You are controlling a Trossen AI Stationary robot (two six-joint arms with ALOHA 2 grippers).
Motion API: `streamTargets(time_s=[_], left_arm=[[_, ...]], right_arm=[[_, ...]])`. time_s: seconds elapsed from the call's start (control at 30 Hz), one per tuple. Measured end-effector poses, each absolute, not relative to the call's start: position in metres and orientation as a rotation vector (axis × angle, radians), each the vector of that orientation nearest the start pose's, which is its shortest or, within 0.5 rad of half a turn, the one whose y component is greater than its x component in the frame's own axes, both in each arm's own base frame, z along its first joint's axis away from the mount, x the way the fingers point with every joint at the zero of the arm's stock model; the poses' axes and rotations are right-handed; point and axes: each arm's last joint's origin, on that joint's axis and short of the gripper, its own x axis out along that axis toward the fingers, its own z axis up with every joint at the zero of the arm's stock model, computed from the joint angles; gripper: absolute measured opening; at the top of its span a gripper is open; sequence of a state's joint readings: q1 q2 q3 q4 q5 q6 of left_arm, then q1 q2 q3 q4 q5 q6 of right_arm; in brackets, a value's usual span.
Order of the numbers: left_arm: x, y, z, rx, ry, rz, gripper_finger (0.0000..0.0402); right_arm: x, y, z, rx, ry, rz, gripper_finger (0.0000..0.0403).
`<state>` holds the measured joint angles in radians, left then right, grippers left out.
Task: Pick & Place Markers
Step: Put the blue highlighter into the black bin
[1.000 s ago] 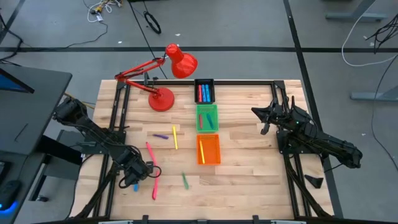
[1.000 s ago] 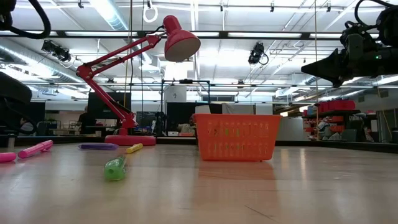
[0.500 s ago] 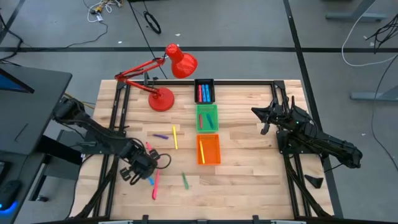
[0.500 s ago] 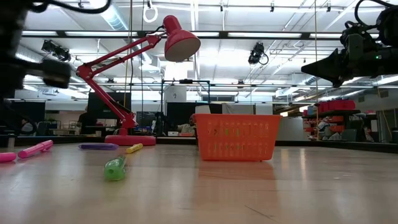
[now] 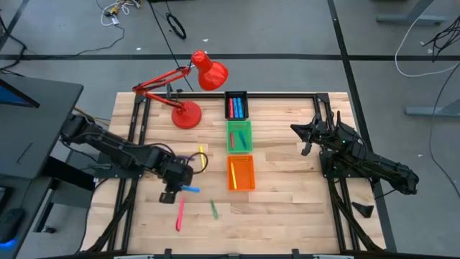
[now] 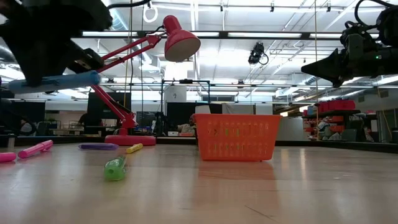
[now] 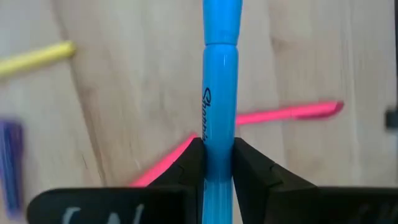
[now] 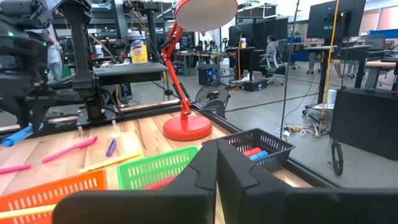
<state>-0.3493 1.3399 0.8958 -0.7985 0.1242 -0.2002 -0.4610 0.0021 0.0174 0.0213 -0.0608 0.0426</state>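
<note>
My left gripper (image 5: 175, 181) hangs over the left half of the table, shut on a light-blue marker (image 5: 190, 189), which the low view shows level and high above the wood (image 6: 56, 82). Loose markers lie flat on the table: pink (image 5: 180, 214), green (image 5: 213, 208), yellow (image 5: 202, 155) and purple (image 5: 185, 156). The black tray (image 5: 236, 115) holds blue and red markers. My right gripper (image 5: 305, 133) waits raised near the right edge, its fingers shut (image 8: 216, 163). My left gripper pinches the blue marker's barrel beside the printed lettering (image 7: 219, 134) between its two fingers (image 7: 191, 163), coming from above and lying across the marker. The marker is lifted clear and held level, its long end (image 7: 221, 25) sticking out past the fingers.
A green tray (image 5: 239, 145) and an orange tray (image 5: 244, 185) sit in a row with the black one at the table's middle. A red desk lamp (image 5: 187, 114) stands at the far side. Bare wood lies along the near edge and on the right.
My left gripper has carried the blue marker up from the near-left part of the table, moving toward the right and the far edge, closer to the trays. The marker has stayed shut in the fingers and now hangs clear above the loose pink markers.
</note>
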Motion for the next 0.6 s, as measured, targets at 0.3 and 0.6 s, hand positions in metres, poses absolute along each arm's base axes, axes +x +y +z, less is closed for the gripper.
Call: streamTargets(time_s=[0.3, 0.6], left_arm=[[0.2258, -0.0812, 0.2234, -0.462, 1.298, 0.067, 0.0060], [0.2239, -0.0813, 0.2227, -0.848, 1.269, 0.425, 0.0060]], right_arm=[[0.0873, -0.0414, 0.1713, 0.033, -0.044, -0.400, 0.0010], [0.0873, -0.0414, 0.1713, 0.033, -0.044, -0.400, 0.0010]])
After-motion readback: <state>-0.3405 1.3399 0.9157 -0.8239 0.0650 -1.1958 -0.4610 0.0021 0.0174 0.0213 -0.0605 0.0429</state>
